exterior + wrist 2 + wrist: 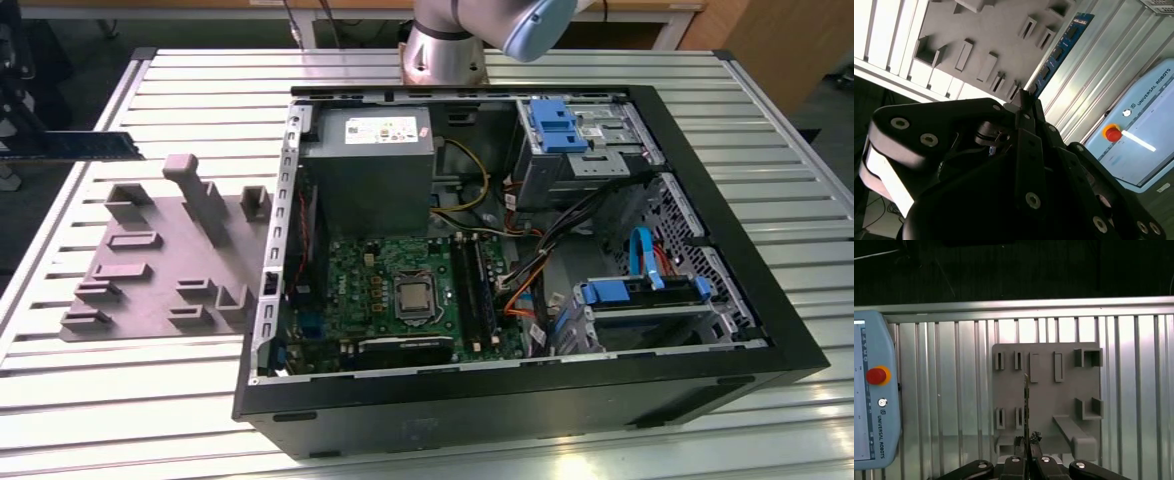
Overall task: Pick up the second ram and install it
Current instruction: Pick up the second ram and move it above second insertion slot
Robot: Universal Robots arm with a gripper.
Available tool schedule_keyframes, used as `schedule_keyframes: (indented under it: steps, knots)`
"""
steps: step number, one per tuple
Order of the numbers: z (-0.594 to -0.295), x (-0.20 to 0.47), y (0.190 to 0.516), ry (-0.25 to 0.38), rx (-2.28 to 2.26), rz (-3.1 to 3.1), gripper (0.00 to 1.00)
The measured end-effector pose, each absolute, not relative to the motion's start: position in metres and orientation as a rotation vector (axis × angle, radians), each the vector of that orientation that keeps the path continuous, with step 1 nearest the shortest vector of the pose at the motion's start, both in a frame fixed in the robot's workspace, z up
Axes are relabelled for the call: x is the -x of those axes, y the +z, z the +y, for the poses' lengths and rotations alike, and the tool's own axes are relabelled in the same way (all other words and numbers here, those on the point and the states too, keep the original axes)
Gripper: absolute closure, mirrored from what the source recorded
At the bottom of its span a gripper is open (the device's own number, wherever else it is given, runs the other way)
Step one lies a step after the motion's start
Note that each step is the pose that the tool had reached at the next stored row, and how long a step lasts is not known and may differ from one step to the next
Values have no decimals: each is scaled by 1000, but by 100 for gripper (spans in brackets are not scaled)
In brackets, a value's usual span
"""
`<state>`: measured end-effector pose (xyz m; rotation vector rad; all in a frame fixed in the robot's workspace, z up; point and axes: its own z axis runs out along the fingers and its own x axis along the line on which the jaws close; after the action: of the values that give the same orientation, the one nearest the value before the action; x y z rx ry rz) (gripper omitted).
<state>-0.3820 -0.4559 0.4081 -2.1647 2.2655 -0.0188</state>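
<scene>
**Ana:** Where is the second ram [74, 146] in the exterior view?

**Ben:** It is up in the air, past the grey fixture [147, 275], on the side away from the open computer case [747, 330]. It is a long, thin, dark stick, lying level.

**Ana:** And in the second wrist view?

**Ben:** The black fingers [1026, 140] are pinched tight near the middle of the second ram [1059, 50]. One end pokes out near the edge of the grey fixture [984, 25]. Its flat side is blue, with little black squares in a row.

**Ana:** And in the first wrist view?

**Ben:** You see the second ram [1026, 400] from its thin edge, above the middle of the grey fixture [1064, 390]. The fingers [1015, 462] are closed on it.

**Ana:** Is it hard to hold?

**Ben:** I think it is light and stiff, but easy to break. Pinching the flat sides near the middle looks right.
</scene>
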Motion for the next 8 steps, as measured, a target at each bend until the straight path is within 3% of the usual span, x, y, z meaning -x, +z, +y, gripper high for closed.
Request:
schedule_keyframes:
  steps: [8]
  knots:
    - [-456, 365, 408, -19, 2165, 2266, 86]
